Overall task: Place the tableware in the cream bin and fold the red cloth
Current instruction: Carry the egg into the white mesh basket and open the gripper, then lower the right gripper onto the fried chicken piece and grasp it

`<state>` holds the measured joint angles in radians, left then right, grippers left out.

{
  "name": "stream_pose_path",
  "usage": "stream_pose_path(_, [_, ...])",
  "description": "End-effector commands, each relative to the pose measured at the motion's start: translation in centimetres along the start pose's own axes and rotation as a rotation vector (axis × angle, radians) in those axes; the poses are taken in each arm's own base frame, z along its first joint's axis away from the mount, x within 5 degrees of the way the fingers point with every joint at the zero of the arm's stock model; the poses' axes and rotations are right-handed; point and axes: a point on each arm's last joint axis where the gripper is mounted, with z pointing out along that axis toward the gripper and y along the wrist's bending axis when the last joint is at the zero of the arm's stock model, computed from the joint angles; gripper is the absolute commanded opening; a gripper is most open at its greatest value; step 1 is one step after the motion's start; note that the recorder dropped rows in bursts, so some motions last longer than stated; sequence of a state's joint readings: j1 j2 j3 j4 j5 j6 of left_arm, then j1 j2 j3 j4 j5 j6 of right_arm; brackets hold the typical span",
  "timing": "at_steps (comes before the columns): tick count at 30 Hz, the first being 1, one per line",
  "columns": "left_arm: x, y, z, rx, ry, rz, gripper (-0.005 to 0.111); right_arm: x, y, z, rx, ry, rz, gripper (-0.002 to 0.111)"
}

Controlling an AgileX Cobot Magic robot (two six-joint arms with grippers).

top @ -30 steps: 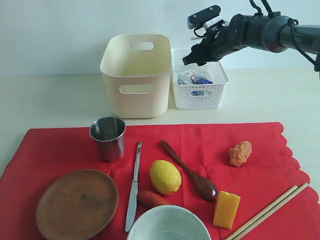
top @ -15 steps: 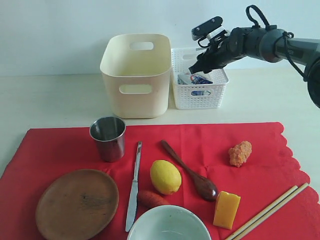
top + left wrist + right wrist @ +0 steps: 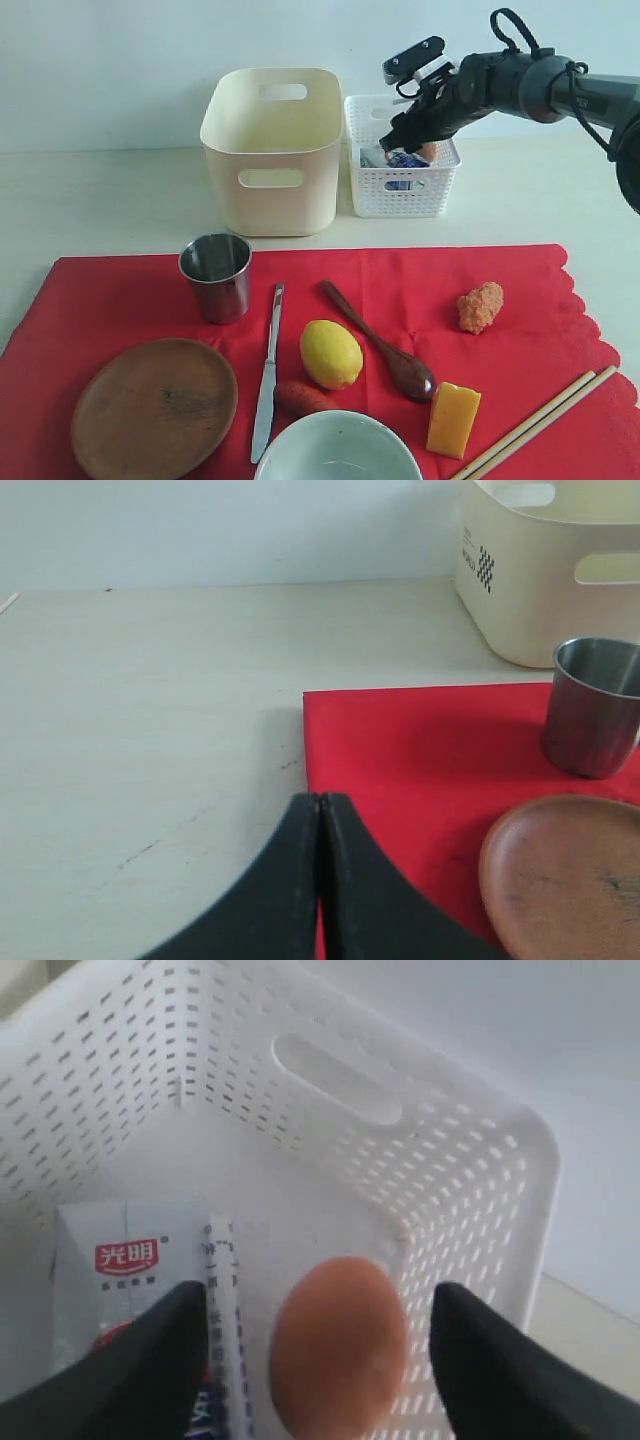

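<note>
Egg by basket wall, jaws wide

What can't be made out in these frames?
Pale bowl: exterior view, near part cut off by the frame edge.
Chopsticks: exterior view, one end cut off likewise.
Cream bin: exterior view, floor hidden by its own walls.
Milk carton: right wrist view, partly behind the right gripper.

Robotics lab bench: blank white wall, pale table, black robot arm, staged red cloth.
</note>
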<state>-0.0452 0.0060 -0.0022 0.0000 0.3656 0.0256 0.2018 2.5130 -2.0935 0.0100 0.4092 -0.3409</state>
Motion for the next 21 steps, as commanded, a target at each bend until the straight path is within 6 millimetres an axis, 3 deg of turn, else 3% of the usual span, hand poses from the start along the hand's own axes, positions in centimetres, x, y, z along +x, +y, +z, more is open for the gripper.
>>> stream_pose_path(1, [0.0,0.0,0.0,0.003,-0.012,-0.011,0.000,-1.2,-1.0,-2.2,0.000,0.035,0.065,0.073])
stream_pose_path(13, [0.0,0.0,0.0,0.003,-0.012,-0.011,0.000,-3.8,-1.8,-10.9,-0.052,0.264,0.176,0.069])
stream_pose_path(21, [0.0,0.0,0.0,0.003,-0.012,-0.009,0.000,-3.6,-1.7,-14.9,-0.098,0.458,0.210,0.069])
